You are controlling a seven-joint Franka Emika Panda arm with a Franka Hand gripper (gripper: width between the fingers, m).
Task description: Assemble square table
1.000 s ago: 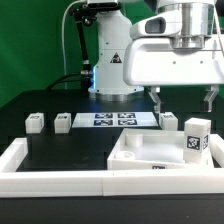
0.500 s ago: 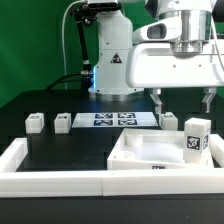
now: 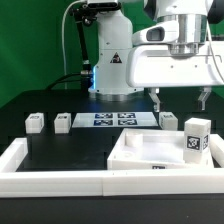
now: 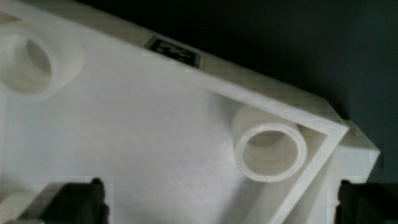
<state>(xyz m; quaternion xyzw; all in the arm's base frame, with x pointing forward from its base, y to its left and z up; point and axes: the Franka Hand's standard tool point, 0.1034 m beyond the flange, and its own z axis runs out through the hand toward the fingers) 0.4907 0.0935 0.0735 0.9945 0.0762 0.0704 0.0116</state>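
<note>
**Exterior and wrist views.** The gripper (image 3: 181, 104) hangs above the right side of the scene, its jaws spread wide and grasping nothing. The square table top (image 3: 150, 153) lies at the near right, inside the corner of the white rim bars (image 3: 50, 182). The wrist view shows a round socket (image 4: 270, 150) and a small tag (image 4: 178, 47) on it. The upright leg (image 3: 195, 135) stands at its right corner. On the black surface (image 3: 70, 150) farther back, the left leg (image 3: 35, 122) and second leg (image 3: 63, 121) sit left of the marker board (image 3: 112, 119). The third leg (image 3: 168, 120) sits just right of that board.

Exterior view: low, mid range, faces arm (image 3: 112, 60) at 12 o'clock. Wrist view: very close, looks down on top (image 4: 151, 120). Shared: top (image 3: 148, 150), 4 o'clock in exterior view.
</note>
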